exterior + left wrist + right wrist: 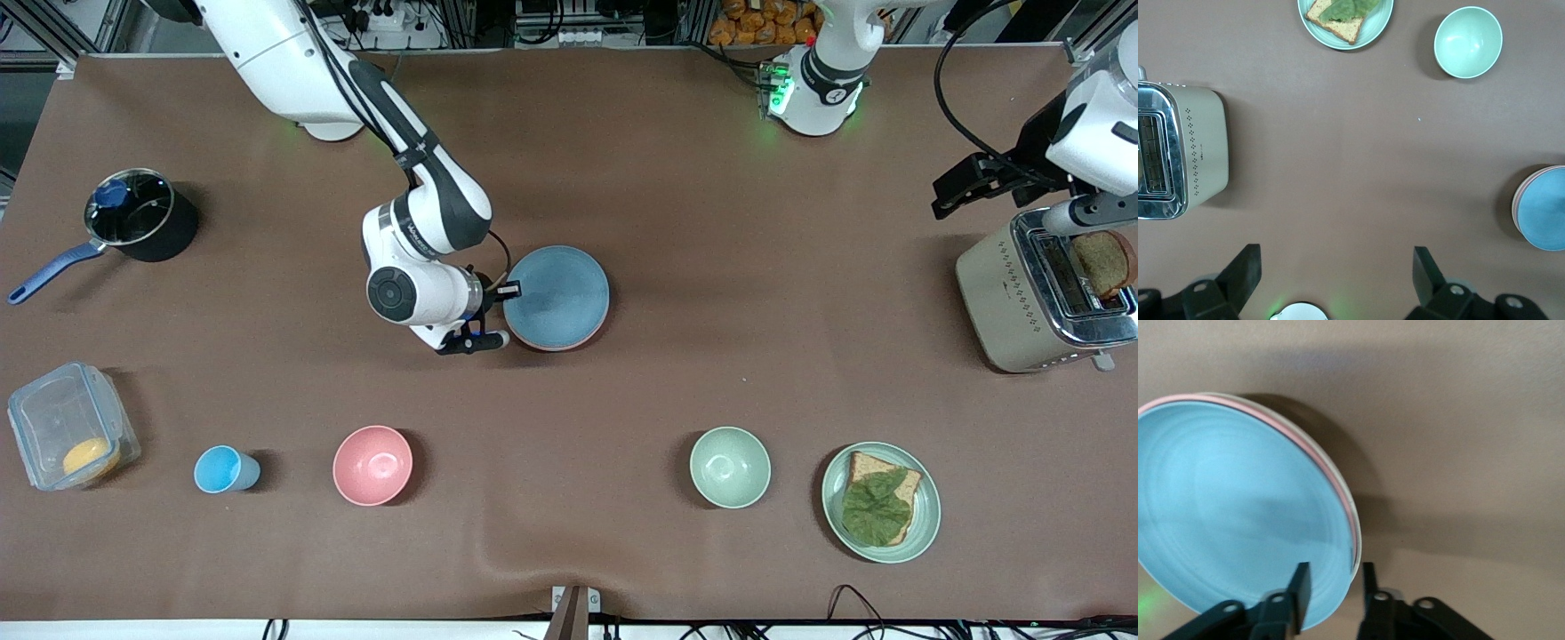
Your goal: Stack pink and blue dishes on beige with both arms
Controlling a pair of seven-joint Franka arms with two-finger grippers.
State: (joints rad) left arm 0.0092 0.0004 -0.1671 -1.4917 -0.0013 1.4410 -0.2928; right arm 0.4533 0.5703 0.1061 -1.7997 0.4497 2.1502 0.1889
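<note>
Blue plate [558,296] tops pink [1313,449], prob. beige underneath; we see right gripper [500,313] straddling its 9 o'clock rim, fingers apart; left gripper [1337,275] spread, waiting over the table.

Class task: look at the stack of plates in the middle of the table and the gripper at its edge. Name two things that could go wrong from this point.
1. The right gripper straddles the blue plate's rim, one finger over and one outside. Pulling away carelessly could drag the blue plate off the pink plate beneath.
2. The beige plate at the bottom shows only as a thin edge, and the plates on top of it may shift if nudged.
</note>
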